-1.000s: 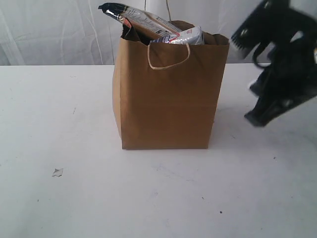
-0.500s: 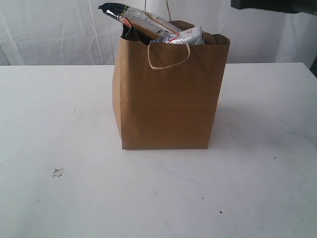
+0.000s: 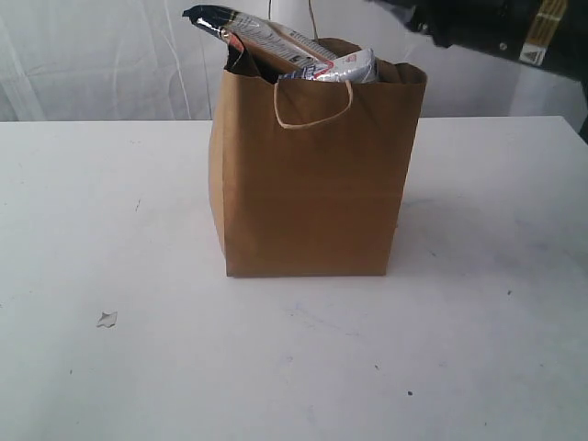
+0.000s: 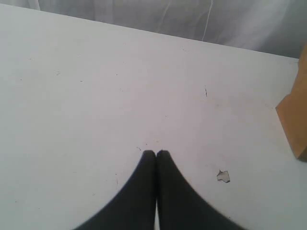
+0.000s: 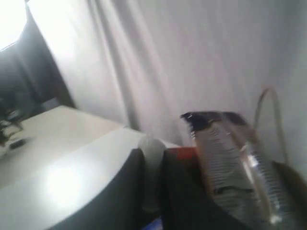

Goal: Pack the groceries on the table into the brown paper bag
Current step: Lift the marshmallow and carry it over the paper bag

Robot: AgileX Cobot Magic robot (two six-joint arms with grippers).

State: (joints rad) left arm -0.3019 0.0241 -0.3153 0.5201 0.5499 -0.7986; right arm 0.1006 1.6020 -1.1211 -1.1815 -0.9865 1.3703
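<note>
Currently the bag (image 3: pixel 312 175) is being seen upright mid-table (image 3: pixel 110 211), mouth open. The packet (image 3: pixel 262 32) is being carried inside it at a slant, with its dark end poking out past the left rim. A silvery item (image 3: pixel 347 66) is being shown just beside the packet, at rim level. The front handle (image 3: pixel 312 112) is hanging down the front face. A scrap (image 3: pixel 107 319) is lying on the table, well apart from the bag, toward the front left.

The left gripper (image 4: pixel 156 153) is being shown over bare table with its fingers pressed together and nothing between them. The scrap (image 4: pixel 223 176) is lying near the tips, and a bag corner (image 4: pixel 293 120) is being caught at the edge of that view.

The right arm (image 3: pixel 487 28) is being seen high up, to the right of the bag mouth; its gripper is not being made out in the exterior view. The right wrist view is blurred. The right gripper (image 5: pixel 152 154) is being shown with only a narrow gap, and a pale thing (image 5: pixel 151 182) is showing in that gap. Whether it is being pinched cannot be told. The packet (image 5: pixel 230 158) is just beside the fingers there.
</note>
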